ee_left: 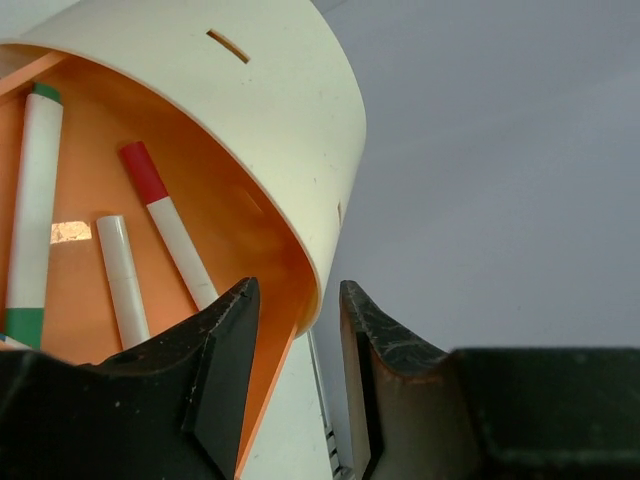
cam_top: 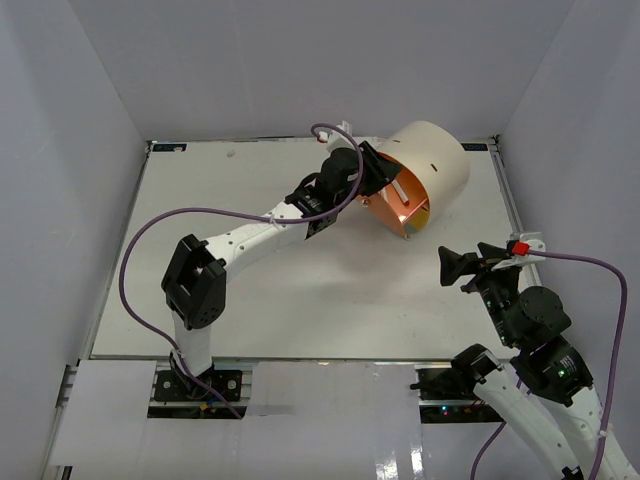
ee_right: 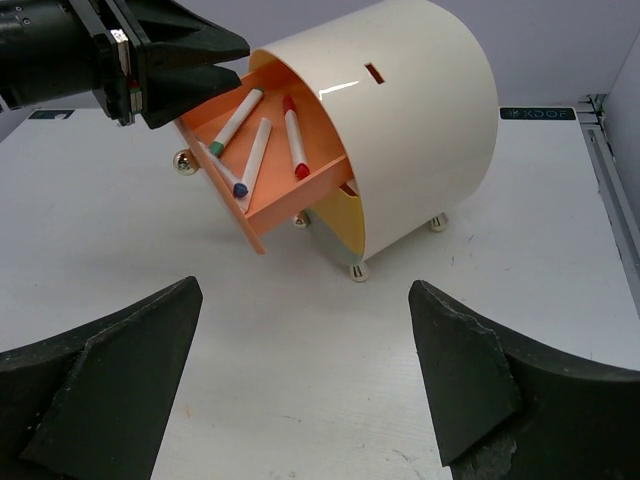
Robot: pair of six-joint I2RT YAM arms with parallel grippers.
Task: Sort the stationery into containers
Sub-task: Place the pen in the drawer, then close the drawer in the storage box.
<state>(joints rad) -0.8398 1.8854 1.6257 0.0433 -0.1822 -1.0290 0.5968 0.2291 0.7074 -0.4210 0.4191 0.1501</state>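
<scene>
- Your left gripper (ee_left: 297, 300) sits at the far, upper edge of the orange drawer (ee_right: 270, 175), hard against the organiser (cam_top: 432, 160).
- Its jaws stand part open with a narrow gap. You have nothing pinched between them; only the drawer's wall and the cream shell's rim show through the gap in the wrist view.
- Your right gripper (ee_right: 300, 290) hangs over the table (cam_top: 250, 300), near the right edge and well apart from the organiser. Its jaws are spread wide and hold nothing.
- The organiser stands on small feet (ee_right: 355, 272) at the far right of the table, its round face turned toward the arms.
- The orange drawer stands well out of the shell. A brass knob (ee_right: 185, 162) shows at its front.
- Four items lie on the drawer's floor: a green-capped pen (ee_right: 237, 120), a blue-tipped pen (ee_right: 253, 155), a plain white pen and a red-capped pen (ee_right: 294, 135).
- The green-capped pen lies nearest your left gripper, the red-capped pen nearest the shell, and the plain white pen between them.
- The yellow drawer (ee_right: 340, 222) shows just below the orange one, only slightly out.
</scene>
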